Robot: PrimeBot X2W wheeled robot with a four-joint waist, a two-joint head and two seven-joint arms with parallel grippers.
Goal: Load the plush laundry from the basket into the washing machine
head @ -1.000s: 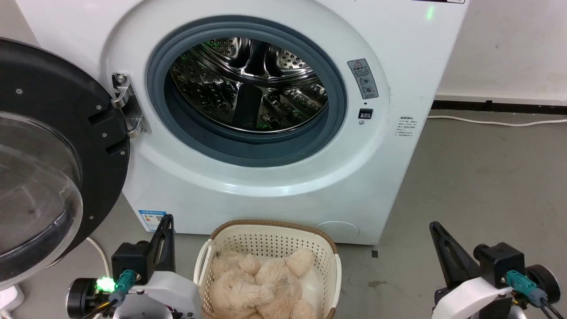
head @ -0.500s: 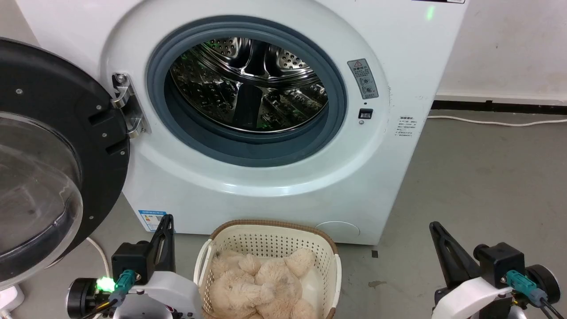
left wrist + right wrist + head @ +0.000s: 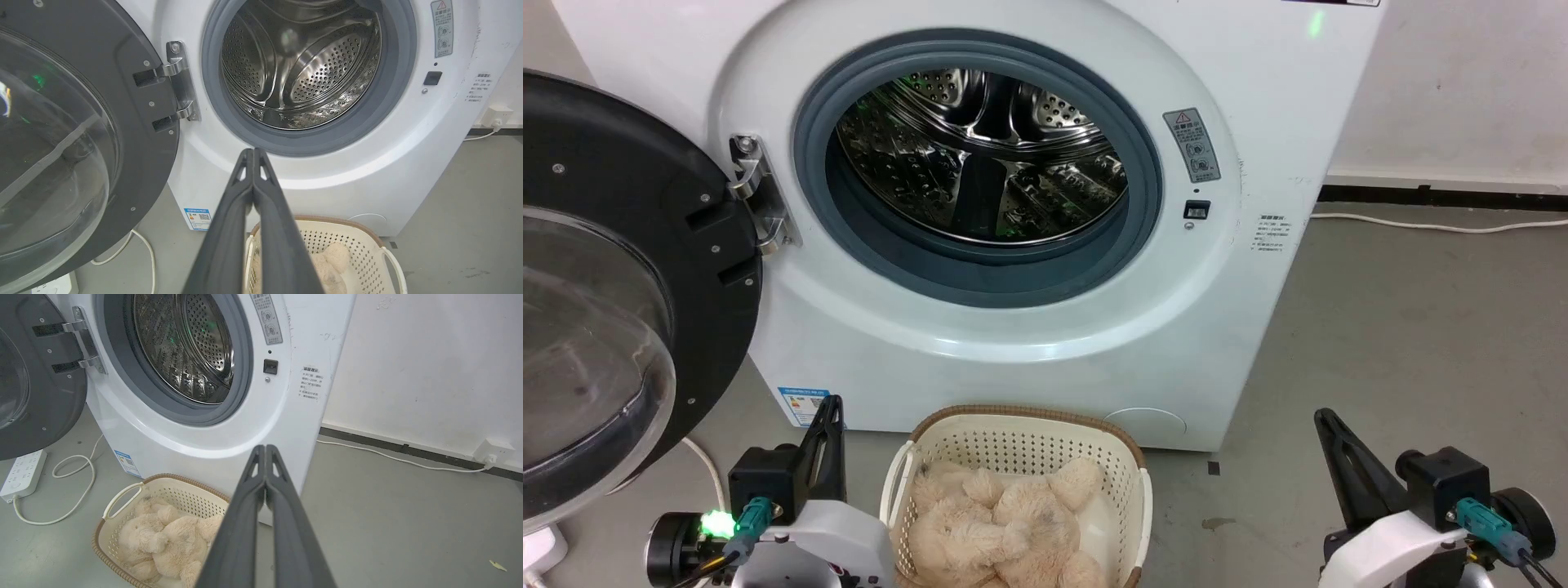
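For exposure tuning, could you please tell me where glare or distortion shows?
Head view: green glints on the shiny perforated steel drum; left wrist view: reflections streak the black-framed round glass door; right wrist view: the white washing machine looks tilted.

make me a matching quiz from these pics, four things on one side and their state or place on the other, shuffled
Things
1. plush toy
2. washing machine door
3. washing machine drum
4. left gripper

States or places
a. swung wide open on the robot's left
b. shut, holding nothing
c. lying in the basket
d. shiny steel, no laundry seen inside

Pairs: 1-c, 2-a, 3-d, 4-b
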